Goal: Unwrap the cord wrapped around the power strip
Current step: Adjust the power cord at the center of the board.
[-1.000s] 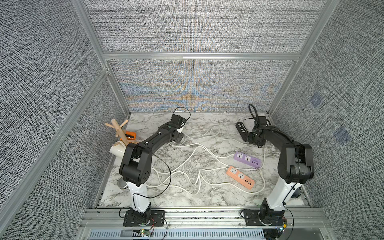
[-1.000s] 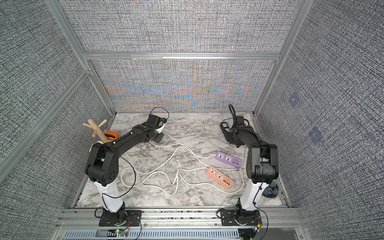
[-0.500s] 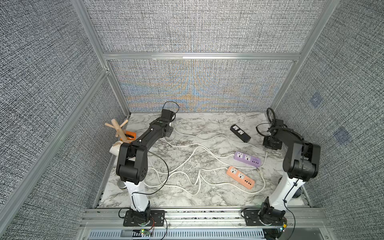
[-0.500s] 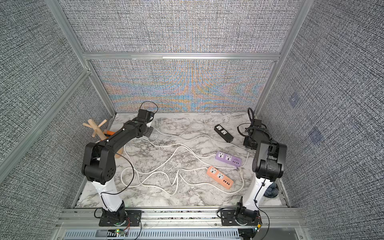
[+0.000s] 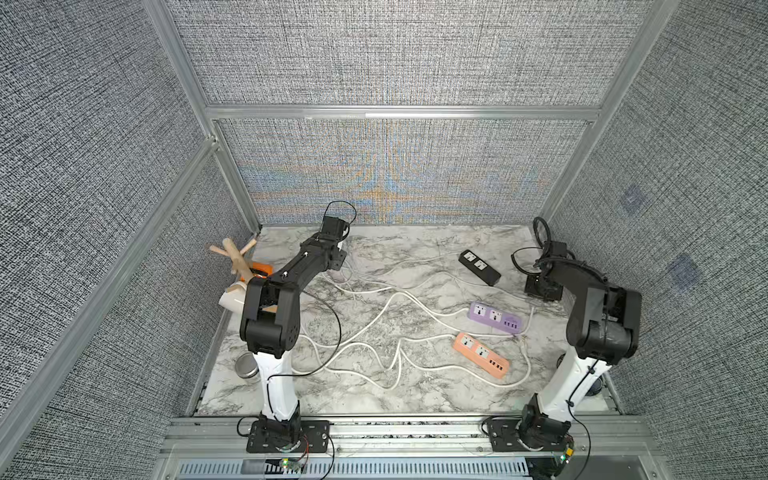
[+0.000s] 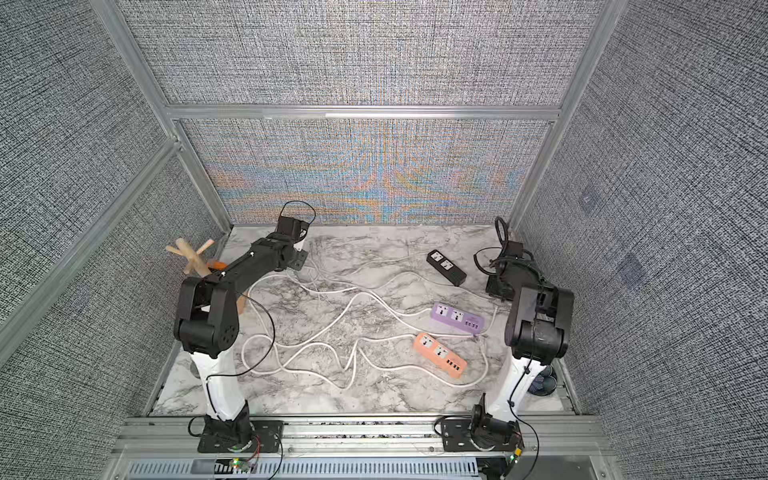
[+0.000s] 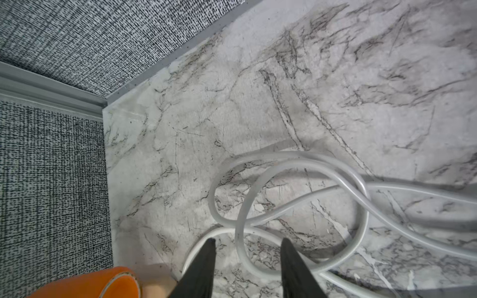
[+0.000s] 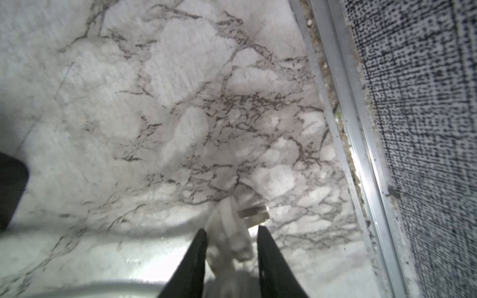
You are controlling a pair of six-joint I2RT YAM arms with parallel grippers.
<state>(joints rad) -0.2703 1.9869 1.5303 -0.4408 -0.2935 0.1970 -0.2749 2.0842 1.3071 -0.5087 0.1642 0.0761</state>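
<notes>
White cord (image 7: 364, 219) between left tool (image 7: 246, 241) jaws

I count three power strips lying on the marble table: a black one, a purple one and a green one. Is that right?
Not quite. The third is an orange strip, not green, as both top views show. The black strip and the purple strip do lie on the marble table.

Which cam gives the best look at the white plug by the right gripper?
Right wrist: the white plug, metal prongs showing, sits between the fingers. In both top views the right arm hides it. Left wrist misses it.
</notes>
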